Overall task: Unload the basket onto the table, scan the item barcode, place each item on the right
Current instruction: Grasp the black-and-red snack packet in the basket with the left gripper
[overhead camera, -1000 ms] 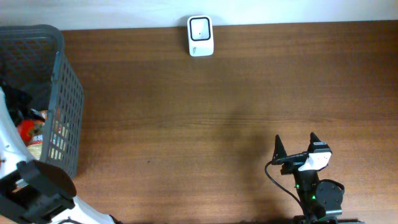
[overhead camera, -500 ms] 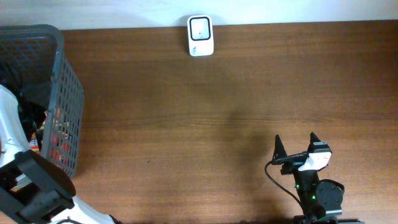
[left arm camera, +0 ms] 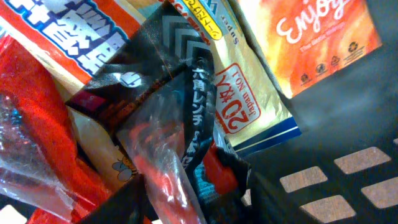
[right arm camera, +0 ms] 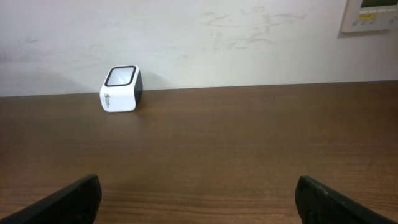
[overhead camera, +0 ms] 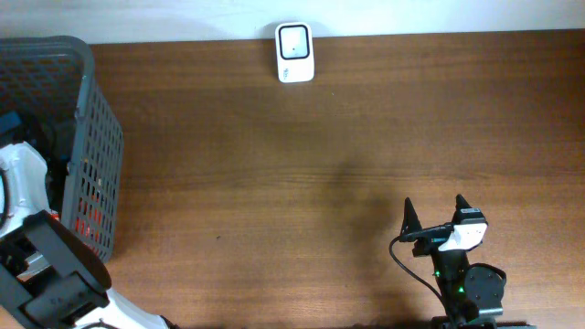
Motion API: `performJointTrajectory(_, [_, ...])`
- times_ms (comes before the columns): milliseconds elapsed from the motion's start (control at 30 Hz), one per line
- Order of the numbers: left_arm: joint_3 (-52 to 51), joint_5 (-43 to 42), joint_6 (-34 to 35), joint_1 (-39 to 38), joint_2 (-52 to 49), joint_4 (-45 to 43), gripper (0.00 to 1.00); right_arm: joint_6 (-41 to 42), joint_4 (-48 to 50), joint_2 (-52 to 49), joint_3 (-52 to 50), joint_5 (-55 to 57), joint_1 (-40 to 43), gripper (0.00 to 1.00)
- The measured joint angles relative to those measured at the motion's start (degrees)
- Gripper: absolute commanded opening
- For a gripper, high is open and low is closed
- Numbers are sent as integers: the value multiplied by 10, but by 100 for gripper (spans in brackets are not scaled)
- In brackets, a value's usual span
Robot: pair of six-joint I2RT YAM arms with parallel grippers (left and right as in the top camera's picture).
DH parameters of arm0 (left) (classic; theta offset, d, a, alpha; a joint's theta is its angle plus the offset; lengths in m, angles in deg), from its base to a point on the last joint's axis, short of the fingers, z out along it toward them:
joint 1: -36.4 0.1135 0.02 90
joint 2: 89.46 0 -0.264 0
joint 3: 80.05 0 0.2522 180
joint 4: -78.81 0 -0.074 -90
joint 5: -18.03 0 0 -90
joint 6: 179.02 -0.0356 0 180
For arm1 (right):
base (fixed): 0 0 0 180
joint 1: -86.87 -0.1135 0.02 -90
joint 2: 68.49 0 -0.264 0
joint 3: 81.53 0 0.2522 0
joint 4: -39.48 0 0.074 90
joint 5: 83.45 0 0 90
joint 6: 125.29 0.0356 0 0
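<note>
**Left tool down in the basket, right tool wide open**

At the left I have the grey plastic mesh basket (overhead camera: 101, 137) on the brown wooden desk (overhead camera: 274, 183). My left arm (overhead camera: 23, 178) reaches inside the basket. The left tool (left arm camera: 193, 199) is close over a black crinkly plastic packet with pale Japanese lettering (left arm camera: 180, 93), which lies beside a gold foil pack (left arm camera: 249, 106). That tool is about half open and closing, but I cannot tell whether it grips anything. Right of the basket, at the desk's far edge, stands the white box-shaped barcode scanner (overhead camera: 294, 52). Well right of the basket, the right tool (overhead camera: 435, 212) is spread wide, holding nothing.
</note>
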Motion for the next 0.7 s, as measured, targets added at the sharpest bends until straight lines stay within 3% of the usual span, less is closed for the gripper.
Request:
performJointTrajectory(267, [42,15,-8,0,0,45,1,0,0,0,0,0,0,98])
performJointTrajectory(533, [188,8,-18,0,9,140,0,0,0,0,0,0,0,98])
performJointTrajectory(700, [285,-50,-27,0,118,133,0,0,0,0,0,0,0,98])
